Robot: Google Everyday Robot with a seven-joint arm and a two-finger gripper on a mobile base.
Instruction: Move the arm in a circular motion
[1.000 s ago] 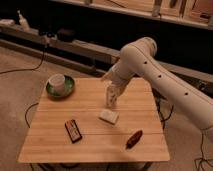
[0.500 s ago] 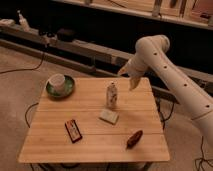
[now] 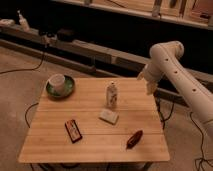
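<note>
The cream-white arm (image 3: pixel 176 75) of thick rounded segments with small dark dots comes in from the right edge and bends at a high elbow near the top right. Its narrower tip, the gripper (image 3: pixel 149 86), hangs just past the table's far right corner, above floor level and apart from everything on the table. It holds nothing that I can see.
A wooden table (image 3: pixel 60 142) carries a green plate with a white cup (image 3: pixel 60 84) at the far left, a small upright bottle (image 3: pixel 112 94) in the middle, a white block (image 3: pixel 109 116), a dark flat pack (image 3: pixel 73 131) and a dark red object (image 3: pixel 134 139). A dark shelf unit with cables runs behind.
The arm has swung right and away from the table middle; its tip was over the bottle one second ago and now hangs beyond the far right corner.
</note>
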